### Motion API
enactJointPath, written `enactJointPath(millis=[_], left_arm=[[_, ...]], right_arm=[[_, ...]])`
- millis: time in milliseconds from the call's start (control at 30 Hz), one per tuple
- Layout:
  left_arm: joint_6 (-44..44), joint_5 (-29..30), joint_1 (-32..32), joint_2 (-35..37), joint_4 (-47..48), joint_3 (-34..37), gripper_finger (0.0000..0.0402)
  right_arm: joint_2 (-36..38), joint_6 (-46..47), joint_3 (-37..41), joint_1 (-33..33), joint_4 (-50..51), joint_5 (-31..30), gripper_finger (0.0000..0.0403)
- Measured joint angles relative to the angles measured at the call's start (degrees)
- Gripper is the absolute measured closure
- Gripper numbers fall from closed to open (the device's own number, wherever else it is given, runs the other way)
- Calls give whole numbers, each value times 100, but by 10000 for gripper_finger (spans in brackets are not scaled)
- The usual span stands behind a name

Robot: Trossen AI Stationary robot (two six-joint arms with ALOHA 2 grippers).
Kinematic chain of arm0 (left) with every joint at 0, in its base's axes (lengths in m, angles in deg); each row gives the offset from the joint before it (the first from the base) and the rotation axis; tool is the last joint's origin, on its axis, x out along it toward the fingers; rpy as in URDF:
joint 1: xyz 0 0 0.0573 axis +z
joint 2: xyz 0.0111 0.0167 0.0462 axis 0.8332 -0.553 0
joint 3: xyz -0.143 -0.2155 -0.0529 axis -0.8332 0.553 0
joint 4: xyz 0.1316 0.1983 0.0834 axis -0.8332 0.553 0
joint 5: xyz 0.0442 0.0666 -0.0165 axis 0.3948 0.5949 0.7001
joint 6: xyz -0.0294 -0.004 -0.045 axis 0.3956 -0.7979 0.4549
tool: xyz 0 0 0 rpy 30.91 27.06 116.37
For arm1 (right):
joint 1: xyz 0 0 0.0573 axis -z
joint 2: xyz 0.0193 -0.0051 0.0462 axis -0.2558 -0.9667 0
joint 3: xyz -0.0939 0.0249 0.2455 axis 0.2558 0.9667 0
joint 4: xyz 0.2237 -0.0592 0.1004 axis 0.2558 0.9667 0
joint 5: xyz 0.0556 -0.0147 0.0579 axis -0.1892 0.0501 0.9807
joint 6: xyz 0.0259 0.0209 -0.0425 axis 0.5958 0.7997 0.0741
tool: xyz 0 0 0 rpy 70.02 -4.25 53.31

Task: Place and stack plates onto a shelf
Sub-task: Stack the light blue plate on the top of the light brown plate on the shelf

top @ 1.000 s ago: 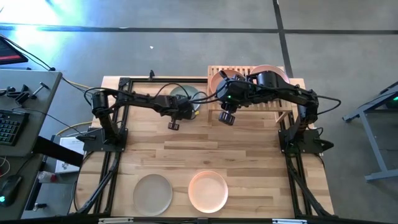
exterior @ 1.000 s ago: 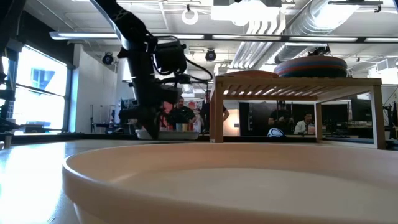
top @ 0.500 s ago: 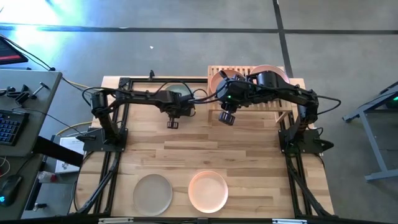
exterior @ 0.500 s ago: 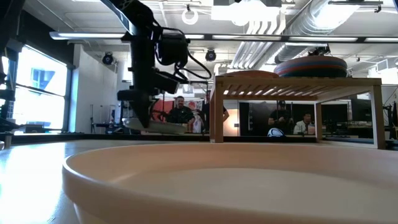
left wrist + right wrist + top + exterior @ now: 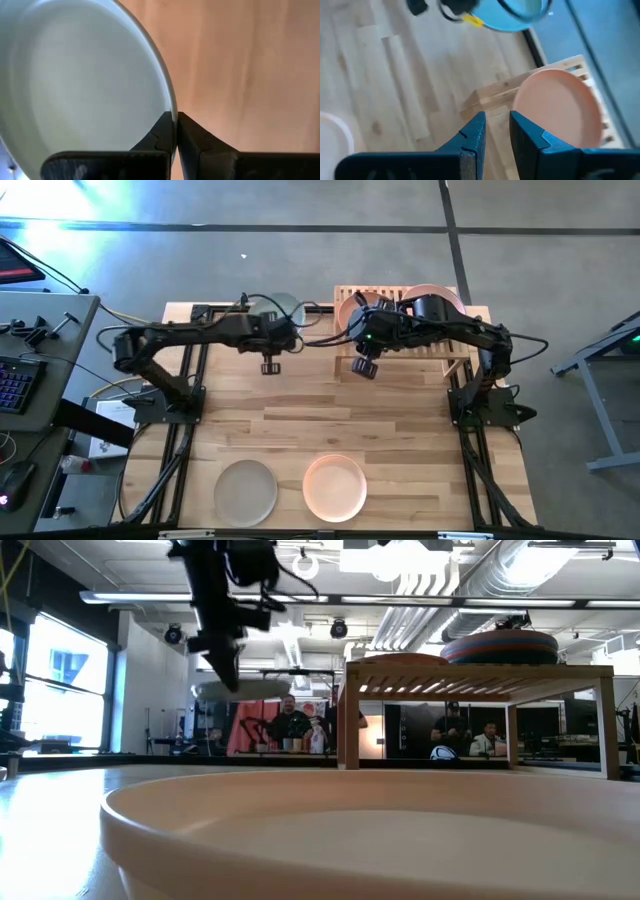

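Note:
My left gripper [image 5: 274,322] hangs over the table's far middle, left of the shelf [image 5: 432,350], shut on a pale grey-blue plate [image 5: 283,304]. In the low view the plate [image 5: 255,688] hangs about level, well above the tabletop, below my left gripper [image 5: 228,678]. My right gripper [image 5: 496,120] hovers open over the shelf's left end [image 5: 490,95], touching nothing. A pink plate [image 5: 555,107] lies on the shelf's left half. A stack of plates [image 5: 500,644] rests on its right half. My left gripper pinches the pale plate's rim [image 5: 173,111] between its two fingers, one finger [image 5: 159,134] on the plate's inner side and one on the outer. The fingers come slanting down from above. The plate is lifted clear of the table.
Two more plates lie near the table's front edge, a beige-grey one [image 5: 246,490] and a peach one [image 5: 335,487]. The peach one [image 5: 350,830] fills the low view's foreground. Bare wooden tabletop [image 5: 330,415] lies between them and the shelf. People sit in the room beyond.
My left gripper has risen with the pale plate and drifted toward the table's far left. The plate, first low at the tabletop and then tilted, now hangs about level and high above it.

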Motion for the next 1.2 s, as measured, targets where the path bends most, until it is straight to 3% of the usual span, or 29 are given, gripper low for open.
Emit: enactJointPath(millis=[333, 667, 867, 1200], left_arm=[[-556, 632, -4, 1299, -637, 0, 400], [-3262, 741, -92, 1618, -2102, -7, 398], [-4415, 975, -131, 1360, -2337, -7, 397], [-4979, 1314, -284, 820, -2469, -7, 397]], right_arm=[[0, 711, 0, 345, -132, -1213, 339], [0, 1421, 0, 858, -530, -2079, 339], [0, 1358, 0, 1263, -1288, -1970, 339], [0, 1509, 0, 1949, -2049, -504, 339]])
